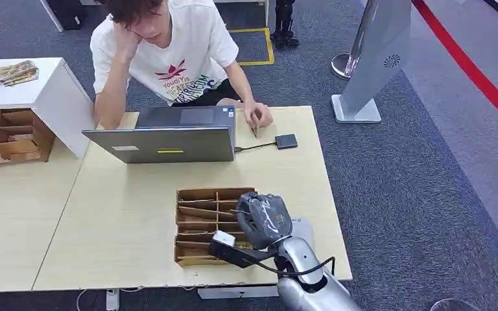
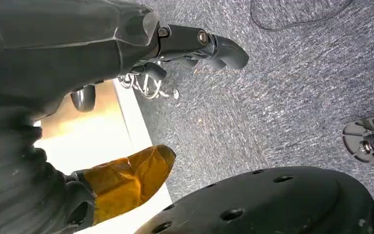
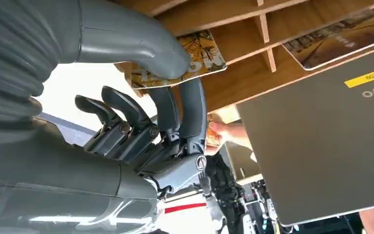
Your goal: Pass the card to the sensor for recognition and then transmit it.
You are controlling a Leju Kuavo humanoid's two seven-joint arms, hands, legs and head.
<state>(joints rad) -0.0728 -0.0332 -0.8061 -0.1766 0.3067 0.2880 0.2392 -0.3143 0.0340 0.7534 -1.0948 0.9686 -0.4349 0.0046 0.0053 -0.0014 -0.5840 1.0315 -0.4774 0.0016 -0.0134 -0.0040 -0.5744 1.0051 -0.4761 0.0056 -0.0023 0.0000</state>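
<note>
The right hand (image 3: pixel 168 105) pinches a thin printed card with a yellow-brown pattern (image 3: pixel 202 58) between thumb and fingers, at the right end of the far compartments of the open wooden divided organiser box (image 1: pixel 201 220) on the pale wooden table (image 1: pixel 104 214). The left hand (image 2: pixel 175 46) hangs over grey carpet, fingers open, holding nothing. Beyond the box stands a grey laptop (image 1: pixel 168 139); a cable joins it to a small black square sensor (image 1: pixel 286 141). A seated person's hand (image 1: pixel 256 116) holds another card just beside it.
</note>
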